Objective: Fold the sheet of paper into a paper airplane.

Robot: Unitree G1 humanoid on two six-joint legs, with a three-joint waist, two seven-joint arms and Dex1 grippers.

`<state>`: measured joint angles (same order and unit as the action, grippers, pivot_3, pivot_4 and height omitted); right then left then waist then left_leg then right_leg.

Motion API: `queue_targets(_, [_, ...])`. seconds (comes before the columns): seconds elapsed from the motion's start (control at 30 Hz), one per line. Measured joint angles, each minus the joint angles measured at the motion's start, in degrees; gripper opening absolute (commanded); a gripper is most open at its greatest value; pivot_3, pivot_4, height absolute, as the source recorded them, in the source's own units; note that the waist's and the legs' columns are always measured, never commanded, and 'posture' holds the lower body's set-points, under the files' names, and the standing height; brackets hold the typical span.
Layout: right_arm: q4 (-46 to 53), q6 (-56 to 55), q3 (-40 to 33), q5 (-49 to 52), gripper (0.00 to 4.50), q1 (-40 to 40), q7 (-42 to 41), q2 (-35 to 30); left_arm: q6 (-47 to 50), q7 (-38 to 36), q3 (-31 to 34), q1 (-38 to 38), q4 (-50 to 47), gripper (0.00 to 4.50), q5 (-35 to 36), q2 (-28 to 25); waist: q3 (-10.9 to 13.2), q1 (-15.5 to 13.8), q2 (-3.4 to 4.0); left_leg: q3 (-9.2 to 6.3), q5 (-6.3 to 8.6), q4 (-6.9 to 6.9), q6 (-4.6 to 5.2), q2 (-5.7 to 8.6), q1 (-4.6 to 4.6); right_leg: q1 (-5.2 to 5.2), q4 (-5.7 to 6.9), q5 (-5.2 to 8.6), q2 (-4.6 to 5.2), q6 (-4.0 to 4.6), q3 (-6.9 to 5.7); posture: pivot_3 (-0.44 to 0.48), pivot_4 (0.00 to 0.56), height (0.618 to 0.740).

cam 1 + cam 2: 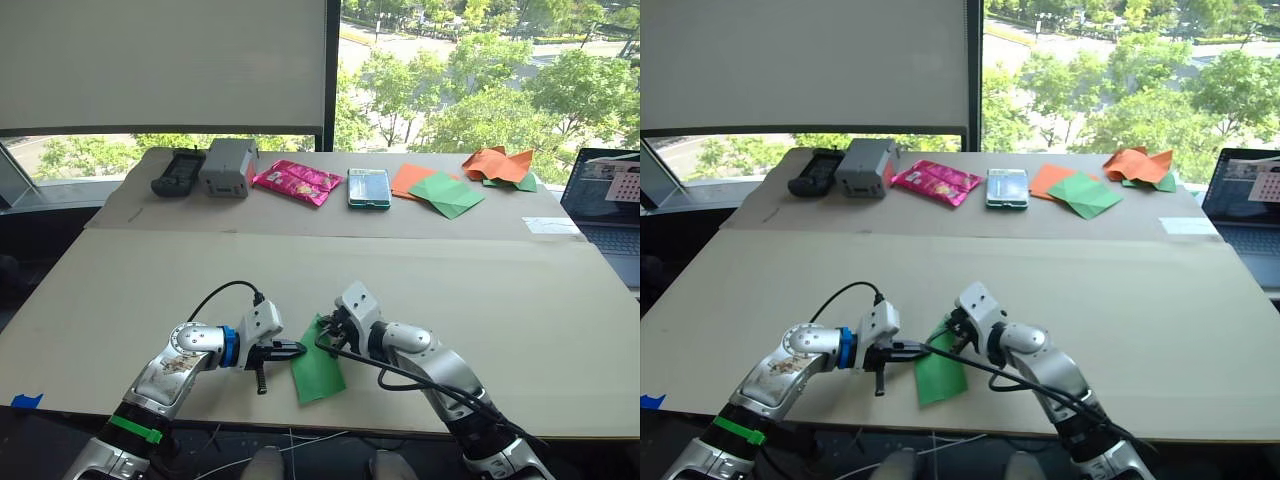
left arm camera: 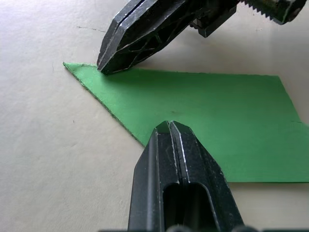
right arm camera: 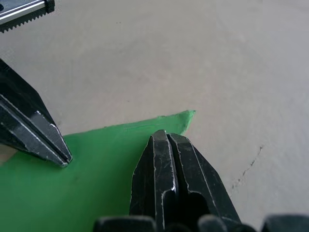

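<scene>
The sheet of paper, bright green and folded into a narrow strip with a pointed far end, lies flat on the table near the middle of its near edge, its lower end almost at that edge. Both grippers meet over it.

The left gripper reaches in from the left with its 2 black fingers pressed together, clenched with nothing visibly between them; in the left wrist view its tip rests on the slanted edge of the paper. The right gripper comes from the right, and its fingers are likewise closed tight against each other; in the right wrist view its tip sits on the green surface just short of the paper's pointed corner. Each wrist view also shows the other gripper's closed tip touching down on the paper close by.

Along the far edge of the table, from left to right, lie a black handheld device, a grey box touching it, a pink foil packet, a clear case with a green rim, a flat orange sheet partly under a darker green square, and crumpled orange paper near the far right corner. An open laptop stands just off the right edge. A scrap of blue tape marks the near left corner.
</scene>
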<state>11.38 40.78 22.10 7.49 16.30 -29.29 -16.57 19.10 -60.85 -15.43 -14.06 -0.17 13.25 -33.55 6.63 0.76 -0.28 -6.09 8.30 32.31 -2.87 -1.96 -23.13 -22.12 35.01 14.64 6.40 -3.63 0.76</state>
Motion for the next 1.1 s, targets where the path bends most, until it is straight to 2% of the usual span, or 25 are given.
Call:
queue_targets(0.6, [9.4,4.7,2.2,-0.6,0.0,-4.2,-1.0,-4.8,0.0,-0.5,-0.4,-0.8,1.0,0.03,0.0,-0.1,0.0,0.0,-0.08,0.0,0.02,-0.01,-0.04,0.0,-0.01,-0.02,-0.12,0.03,0.05,0.03,-0.02,0.0,0.15,0.72])
queue_targets(0.87, [9.6,0.2,3.0,-1.7,0.0,-4.5,-2.9,-6.8,-0.1,-0.6,-0.5,-1.1,1.2,0.03,0.0,-0.1,0.0,0.1,-0.13,0.0,0.03,-0.02,-0.04,0.0,-0.02,-0.04,-0.17,0.03,0.06,0.04,-0.02,0.0,0.15,0.72])
queue_targets(1.1, [8.4,-3.0,0.5,-0.3,0.0,-5.3,-3.8,-4.4,-0.1,-0.7,-0.5,-1.5,1.2,0.03,0.0,-0.1,0.3,0.1,-0.1,0.0,0.03,-0.04,-0.04,0.0,-0.09,-0.1,-0.17,0.03,0.06,0.04,-0.03,0.0,0.15,0.72])
